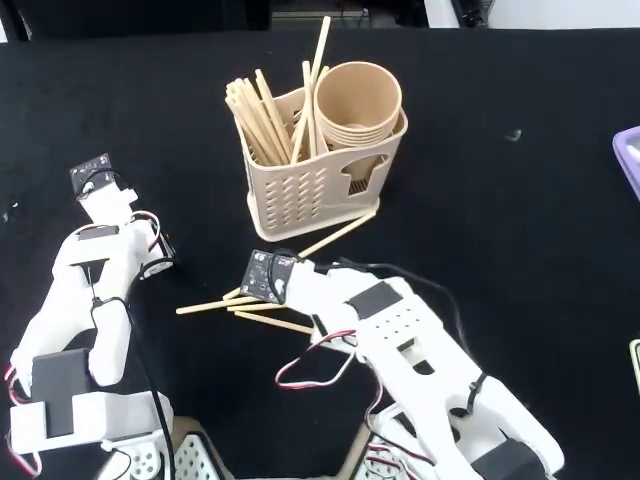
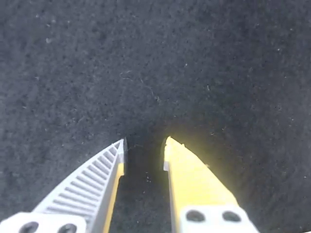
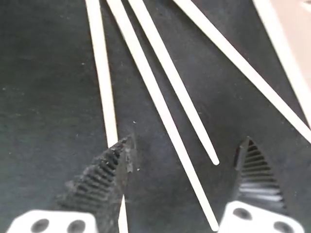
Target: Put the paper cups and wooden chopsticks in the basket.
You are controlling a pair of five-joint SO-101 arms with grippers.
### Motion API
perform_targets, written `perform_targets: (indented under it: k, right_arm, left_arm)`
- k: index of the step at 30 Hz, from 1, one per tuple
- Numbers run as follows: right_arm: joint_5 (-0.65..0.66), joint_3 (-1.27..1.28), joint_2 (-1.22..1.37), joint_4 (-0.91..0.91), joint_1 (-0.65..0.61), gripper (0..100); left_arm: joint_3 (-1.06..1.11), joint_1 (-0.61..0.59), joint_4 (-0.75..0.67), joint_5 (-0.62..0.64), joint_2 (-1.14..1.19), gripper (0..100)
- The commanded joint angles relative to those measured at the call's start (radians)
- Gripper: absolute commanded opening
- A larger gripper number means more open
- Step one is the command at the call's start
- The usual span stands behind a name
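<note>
Standing in the upper middle of the high view, one beige slotted basket has two compartments. Its right compartment holds one nested stack of paper cups; several rims show, but the exact number cannot be told. Its left compartment holds the bundled chopsticks, roughly ten, packed too tightly for a sure count, with two or three taller ones leaning by the divider.

On the black table, four wooden sticks lie outside the basket. One diagonal chopstick lies just below the basket, its upper end at the basket's lower right corner. Three loose chopsticks fan out at lower centre, beside the tip of the right arm.

From the right wrist view, the right claw is spread wide and holds nothing, low over the loose chopsticks. Two sticks run between its tips, one passes under the darker tip, and another lies further off; a fifth pale edge at the frame's side cannot be identified.

At the left of the high view, the left arm is well apart from the basket. The left claw shows a narrow gap between its tips, holding nothing, over bare black cloth.

One purple object sits at the right edge of the high view.
</note>
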Motion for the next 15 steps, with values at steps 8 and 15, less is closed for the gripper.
perform_targets:
  k: [8,15]
  right_arm:
    - [-0.143,-0.081,0.007,0.189,-0.186,32.5]
    - [-0.163,-0.031,0.061,-0.025,-0.187,32.5]
  left_arm:
    - [0.004,-0.028,-0.012,0.008,-0.012,14]
    - [0.004,-0.028,-0.012,0.008,-0.012,14]
